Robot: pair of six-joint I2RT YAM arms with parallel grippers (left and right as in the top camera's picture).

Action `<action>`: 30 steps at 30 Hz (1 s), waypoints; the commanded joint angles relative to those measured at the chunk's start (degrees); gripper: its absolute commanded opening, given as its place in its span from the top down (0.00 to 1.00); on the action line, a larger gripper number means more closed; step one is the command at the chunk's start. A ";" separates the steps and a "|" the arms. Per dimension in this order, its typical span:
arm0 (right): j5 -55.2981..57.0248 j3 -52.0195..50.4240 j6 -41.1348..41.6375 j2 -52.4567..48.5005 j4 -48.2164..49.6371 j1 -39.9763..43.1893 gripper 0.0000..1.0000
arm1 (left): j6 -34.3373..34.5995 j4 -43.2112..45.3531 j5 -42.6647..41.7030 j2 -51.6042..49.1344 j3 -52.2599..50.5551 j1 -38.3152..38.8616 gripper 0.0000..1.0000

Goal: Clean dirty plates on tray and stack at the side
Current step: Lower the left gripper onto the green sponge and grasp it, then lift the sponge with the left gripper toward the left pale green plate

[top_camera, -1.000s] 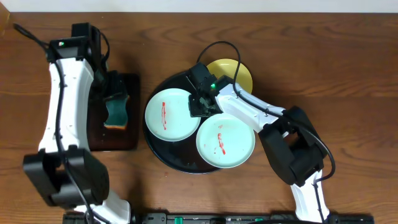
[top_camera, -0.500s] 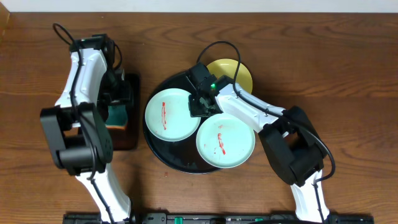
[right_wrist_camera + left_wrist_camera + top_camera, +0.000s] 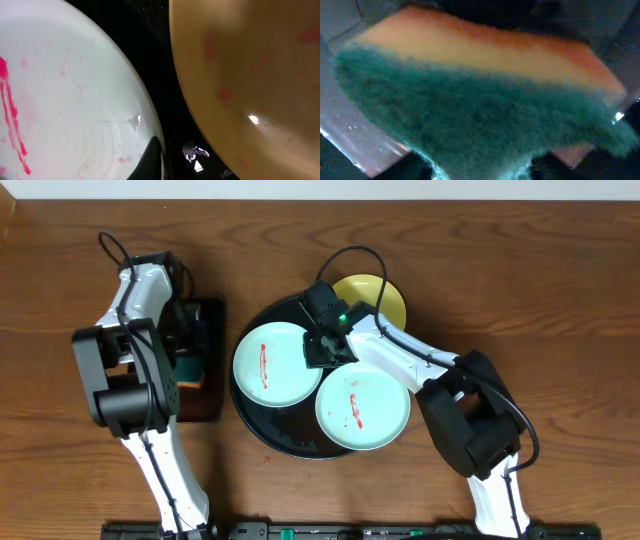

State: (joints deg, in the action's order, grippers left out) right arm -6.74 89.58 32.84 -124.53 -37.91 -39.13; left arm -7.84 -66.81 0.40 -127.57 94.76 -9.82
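Three dirty plates sit on the round black tray (image 3: 285, 436): a pale blue-green one at the left (image 3: 268, 365), another at the front right (image 3: 362, 408), and a pale yellow one (image 3: 375, 295) at the back, partly under my right arm. My right gripper (image 3: 322, 348) is at the left plate's right rim. In the right wrist view one finger (image 3: 159, 161) lies over that plate's rim (image 3: 65, 100), with the yellow plate (image 3: 250, 65) beside it. My left gripper (image 3: 186, 345) is down on the green-and-orange sponge (image 3: 188, 367), which fills the left wrist view (image 3: 470, 100).
The sponge rests on a small rectangular dark reddish-brown tray (image 3: 206, 398) left of the round tray. Brown wooden table (image 3: 560, 300) lies all around. My left arm stands over the rectangular tray, and my right arm crosses the round tray's right side.
My left arm has swung and folded over the rectangular tray, with the gripper lower on the sponge. My right arm and the plates have not moved.
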 commanded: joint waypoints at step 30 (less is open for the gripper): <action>0.94 -0.13 -0.76 -2.25 0.22 -0.50 0.95 | 3.85 -6.78 0.07 -0.59 6.58 -0.24 0.26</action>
State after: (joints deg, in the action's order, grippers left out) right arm -6.59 89.58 32.82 -124.66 -37.78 -39.18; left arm -4.40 -72.53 0.34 -127.63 97.67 -10.02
